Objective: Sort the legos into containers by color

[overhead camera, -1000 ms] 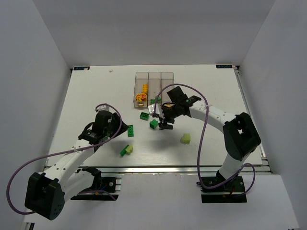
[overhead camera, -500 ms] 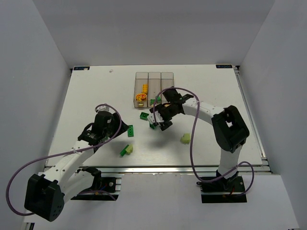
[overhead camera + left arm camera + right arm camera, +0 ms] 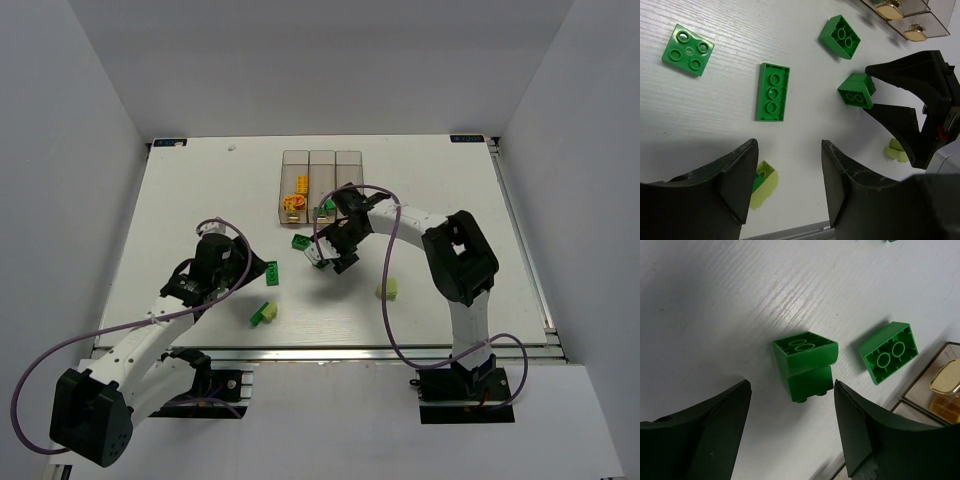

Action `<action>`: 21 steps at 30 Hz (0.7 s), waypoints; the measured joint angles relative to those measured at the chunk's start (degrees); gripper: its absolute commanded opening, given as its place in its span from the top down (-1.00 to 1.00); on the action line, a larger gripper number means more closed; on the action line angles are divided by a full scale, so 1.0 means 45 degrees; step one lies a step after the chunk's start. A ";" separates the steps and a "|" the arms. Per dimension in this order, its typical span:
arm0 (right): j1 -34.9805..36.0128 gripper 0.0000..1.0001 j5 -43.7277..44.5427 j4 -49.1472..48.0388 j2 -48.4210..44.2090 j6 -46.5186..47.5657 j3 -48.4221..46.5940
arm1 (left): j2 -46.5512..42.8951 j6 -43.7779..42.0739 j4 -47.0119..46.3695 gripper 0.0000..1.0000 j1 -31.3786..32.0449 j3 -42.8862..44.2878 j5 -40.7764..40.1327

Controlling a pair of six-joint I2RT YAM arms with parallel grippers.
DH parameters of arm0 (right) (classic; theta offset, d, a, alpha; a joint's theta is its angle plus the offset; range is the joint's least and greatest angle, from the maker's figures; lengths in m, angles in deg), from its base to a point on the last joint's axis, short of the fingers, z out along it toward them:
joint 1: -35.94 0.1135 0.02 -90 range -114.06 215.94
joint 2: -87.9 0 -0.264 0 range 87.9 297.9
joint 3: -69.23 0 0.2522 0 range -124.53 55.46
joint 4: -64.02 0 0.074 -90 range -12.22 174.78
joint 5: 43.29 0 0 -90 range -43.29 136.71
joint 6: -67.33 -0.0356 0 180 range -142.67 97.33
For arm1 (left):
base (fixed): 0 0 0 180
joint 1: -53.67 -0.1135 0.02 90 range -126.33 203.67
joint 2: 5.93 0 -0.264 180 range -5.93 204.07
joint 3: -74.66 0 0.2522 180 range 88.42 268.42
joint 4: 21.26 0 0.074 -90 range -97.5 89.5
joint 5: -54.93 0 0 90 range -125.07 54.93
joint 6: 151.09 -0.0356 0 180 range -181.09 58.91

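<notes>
The right arm's jaws stand open on either side of a bright green plastic brick (image 3: 805, 354). There is a gap on each side, so nothing is gripped yet. The brick lies tipped on the white counter (image 3: 715, 300), its hollow underside showing. The straddle reads as the set-up for a pinch across its narrow faces.

A second green brick (image 3: 889, 352) lies just beside it but apart, toward the bins, far enough out that closing should not catch it. From above, the straddled brick sits near the middle of the counter, just on the near side of the row of three clear plastic bins (image 3: 348, 170).

The leftmost bin holds the orange pieces (image 3: 295, 197), so green probably belongs in one of the other two. A small green piece (image 3: 325, 210) shows at the bins' near end; I cannot tell whether it lies inside or outside.

The left arm's jaws are open and empty, held above the counter on the left. A long green brick (image 3: 773, 91) lies just ahead of them and a flat green four-stud plate (image 3: 688, 49) farther left. A pale yellow-green brick (image 3: 762, 182) sits close under the left finger. That post keeps the left arm out of the right arm's reach while placing it for the long brick. Another pale brick (image 3: 388, 288) lies alone, nearer and to the right.
</notes>
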 measured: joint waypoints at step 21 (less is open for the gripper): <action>0.0287 -0.01 0.0248 0.0753 0.0714 0.0199 -0.0874 | 0.0165 0.0000 0.0015 -0.26 0.0000 0.0000 0.0000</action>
